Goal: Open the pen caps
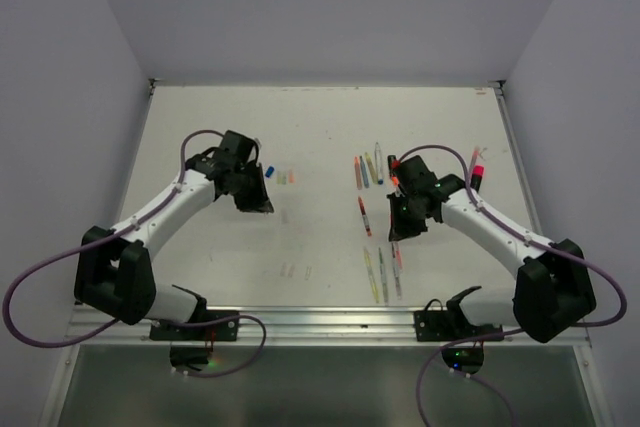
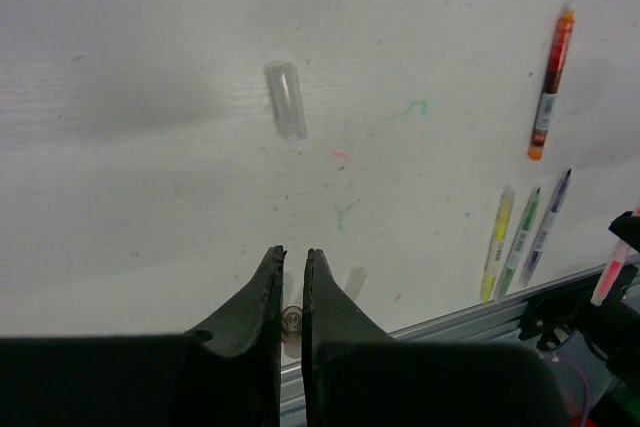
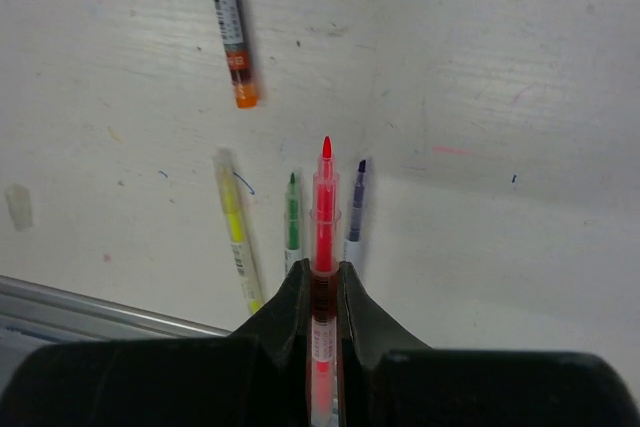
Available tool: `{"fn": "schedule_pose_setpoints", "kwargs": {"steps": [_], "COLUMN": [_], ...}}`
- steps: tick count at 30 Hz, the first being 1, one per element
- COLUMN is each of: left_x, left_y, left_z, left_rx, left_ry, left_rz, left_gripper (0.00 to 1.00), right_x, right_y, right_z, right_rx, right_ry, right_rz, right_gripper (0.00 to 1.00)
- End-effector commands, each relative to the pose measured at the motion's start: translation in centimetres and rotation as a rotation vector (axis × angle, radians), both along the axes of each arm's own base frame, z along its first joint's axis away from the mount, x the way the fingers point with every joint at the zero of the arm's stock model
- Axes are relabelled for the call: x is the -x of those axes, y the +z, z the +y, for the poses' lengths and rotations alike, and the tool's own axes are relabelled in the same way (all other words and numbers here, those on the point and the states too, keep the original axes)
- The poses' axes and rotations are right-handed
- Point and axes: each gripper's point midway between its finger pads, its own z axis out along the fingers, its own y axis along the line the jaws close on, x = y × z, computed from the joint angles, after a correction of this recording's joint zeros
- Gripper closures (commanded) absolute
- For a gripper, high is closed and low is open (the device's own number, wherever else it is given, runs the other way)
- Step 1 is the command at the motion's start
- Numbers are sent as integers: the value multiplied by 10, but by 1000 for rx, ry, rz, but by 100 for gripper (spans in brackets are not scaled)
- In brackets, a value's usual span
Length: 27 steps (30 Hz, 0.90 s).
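Clear cap (image 2: 285, 99) — beyond left fingers (image 2: 258, 297)

I'm viewing the table (image 1: 320, 127) from high behind; both wrist cameras are looking closely down, sharing the yellow pen (image 2: 497, 242).

The white table (image 2: 120, 197) looks matt and ink-scuffed, the loose cap (image 2: 286, 99) frosted plastic, the front rail (image 1: 320, 319) brushed metal.

A white tabletop (image 1: 320, 137) lies scuffed and flecked with faint ink marks. Plain pale grey walls close it in: a back wall (image 1: 320, 7), a left wall (image 1: 60, 97) and a right wall (image 1: 590, 67). A metal rail (image 1: 320, 319) runs along its near edge, with a darker grey surface (image 1: 320, 387) below. The light is soft and even.
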Motion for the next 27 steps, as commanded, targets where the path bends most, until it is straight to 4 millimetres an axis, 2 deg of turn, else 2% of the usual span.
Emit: {"fn": "schedule_pose_setpoints", "kwargs": {"steps": [1, 11, 18, 22, 27], "left_x": [17, 53, 67, 75, 79], "left_y": [-8, -39, -55, -64, -72], "left_z": [12, 9, 8, 12, 8], "left_rx": [-63, -151, -162, -176, -158], "left_ry": [-55, -138, -154, -167, -161], "left_rz": [-23, 10, 3, 8, 12], "left_gripper": [100, 100, 100, 100, 98], "right_x": [8, 17, 33, 30, 29], "right_y": [-10, -27, -53, -56, -63], "right_z": [-15, -31, -42, -48, -52], "right_rx": [69, 177, 224, 262, 284], "right_ry": [-60, -124, -166, -179, -190], "right_rz": [42, 126, 177, 169, 171], "right_gripper": [100, 100, 100, 100, 100]}}
